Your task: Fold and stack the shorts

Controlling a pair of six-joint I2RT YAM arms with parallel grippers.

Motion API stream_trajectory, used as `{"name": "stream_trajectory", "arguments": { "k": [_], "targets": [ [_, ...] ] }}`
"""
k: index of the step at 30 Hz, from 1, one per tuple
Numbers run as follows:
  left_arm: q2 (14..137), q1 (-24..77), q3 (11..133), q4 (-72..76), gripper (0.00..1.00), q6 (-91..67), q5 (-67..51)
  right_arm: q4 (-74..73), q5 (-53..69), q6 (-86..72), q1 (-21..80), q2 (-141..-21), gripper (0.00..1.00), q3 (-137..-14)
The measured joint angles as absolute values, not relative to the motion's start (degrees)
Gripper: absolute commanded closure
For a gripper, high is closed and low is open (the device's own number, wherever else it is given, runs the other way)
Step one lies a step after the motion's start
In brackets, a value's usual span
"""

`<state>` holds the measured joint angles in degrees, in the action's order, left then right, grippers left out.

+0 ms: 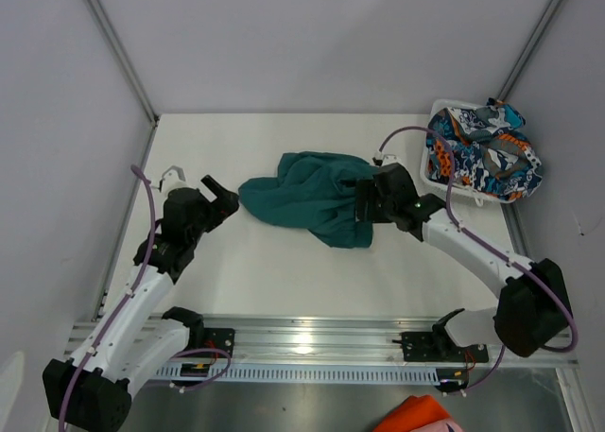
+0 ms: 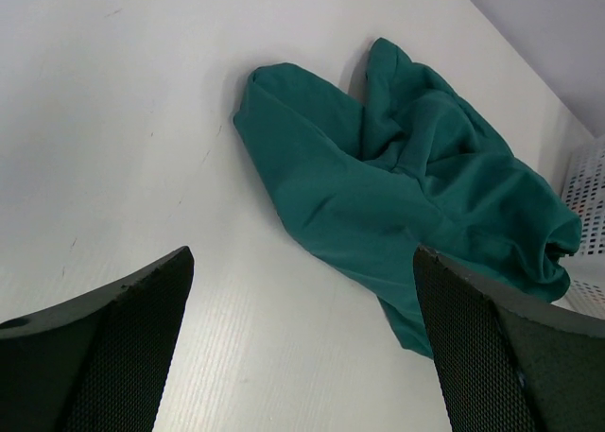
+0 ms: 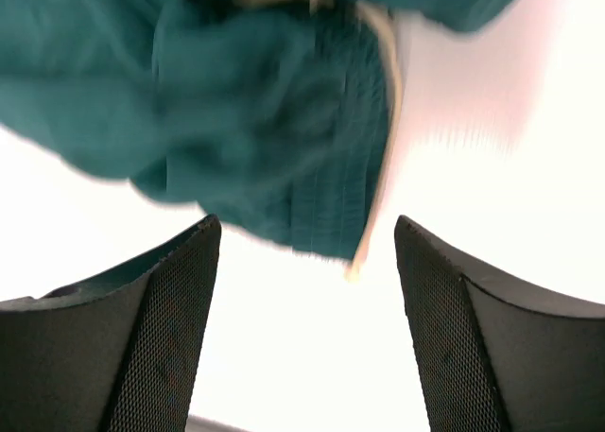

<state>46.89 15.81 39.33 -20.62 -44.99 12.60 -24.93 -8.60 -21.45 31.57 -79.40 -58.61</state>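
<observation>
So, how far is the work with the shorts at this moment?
Done: nothing; no pair is folded. In hand: the teal shorts lie crumpled, with the left pincer open and right pincer closing at either side. Remaining: folding them, then the printed shorts in the basket, and stacking.

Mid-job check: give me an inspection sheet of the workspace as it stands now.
Surface: white table, no stains seen.
Job's things: teal shorts crumpled mid-table, unfolded; printed shorts heaped in white basket.
Clutter: that basket, far right; orange cloth beyond near rail.
Grippers: left gripper open, beside teal shorts; right gripper closing, at their right edge.
Cables: purple cables along both arms.
Surroundings: grey walls.
</observation>
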Motion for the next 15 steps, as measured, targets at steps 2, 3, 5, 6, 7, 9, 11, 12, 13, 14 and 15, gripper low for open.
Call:
{"name": "stream_trajectory", "arguments": {
  "k": [2,3,5,6,7,9,11,12,13,14,15],
  "targets": [
    [46.9,15.9,38.5,-20.2,0.01,-45.0,12.2,-25.1,-8.8,-22.5,32.5,-75.7,0.25,-55.6],
    [46.9,16.0,38.2,-20.0,0.01,-45.0,12.2,-24.9,-8.6,-22.9,32.8,-74.1,0.26,-54.1],
    [46.9,16.0,38.0,-19.7,0.01,-45.0,12.1,-25.4,-8.1,-23.7,33.2,-71.4,0.27,-51.4],
    [46.9,16.0,38.0,-19.5,0.01,-45.0,12.0,-25.6,-7.9,-24.0,33.2,-70.7,0.27,-50.5],
    [46.9,16.0,38.0,-19.3,0.01,-45.0,12.0,-25.6,-7.6,-24.2,33.2,-70.6,0.27,-50.1],
    [46.9,16.0,38.0,-18.8,0.01,-45.0,12.0,-25.3,-7.0,-24.8,33.2,-71.1,0.28,-49.3],
    [46.9,16.0,38.0,-18.5,0.01,-45.0,11.9,-24.4,-6.4,-25.3,33.2,-72.2,0.29,-48.2],
    [46.9,16.1,38.0,-18.4,0.01,-45.0,11.9,-23.9,-6.2,-25.5,33.2,-73.0,0.31,-47.7],
    [46.9,16.1,38.0,-18.4,0.01,-45.0,11.8,-23.5,-5.9,-25.8,33.2,-74.0,0.32,-47.4],
    [46.9,16.2,38.0,-18.3,0.01,-45.0,11.8,-23.1,-5.6,-25.9,33.1,-74.8,0.33,-47.2],
    [46.9,16.3,38.0,-18.3,0.01,-45.0,11.8,-22.5,-5.3,-26.2,33.1,-76.2,0.35,-47.2]
  ]
}}
